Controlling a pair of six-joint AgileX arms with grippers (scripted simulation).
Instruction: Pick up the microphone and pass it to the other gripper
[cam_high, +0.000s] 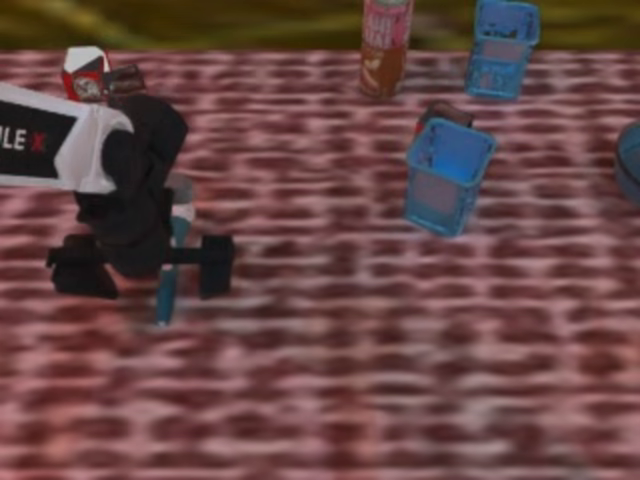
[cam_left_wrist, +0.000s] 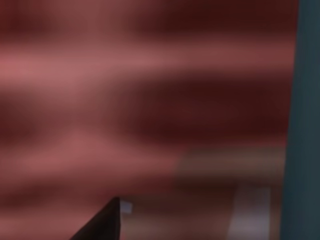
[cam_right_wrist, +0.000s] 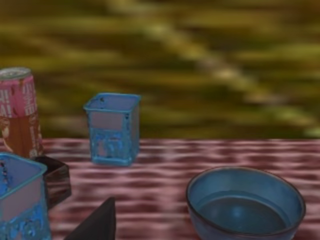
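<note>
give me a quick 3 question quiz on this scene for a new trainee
1. True or false: the left gripper is down at the microphone.
2. How many blue mesh baskets does the top view show?
3. Which object lies nearest the right edge of the table in the top view? A) can B) blue bowl C) microphone

Key:
1. True.
2. Two: one mid-table, one at the far edge.
3. B, the blue bowl.

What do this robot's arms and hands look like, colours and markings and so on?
In the top view, the left arm has a white shell with a black panel bearing white letters and a red mark. Its wrist and left hand are black and blocky. Of the right hand, only one black pointed finger shows.
</note>
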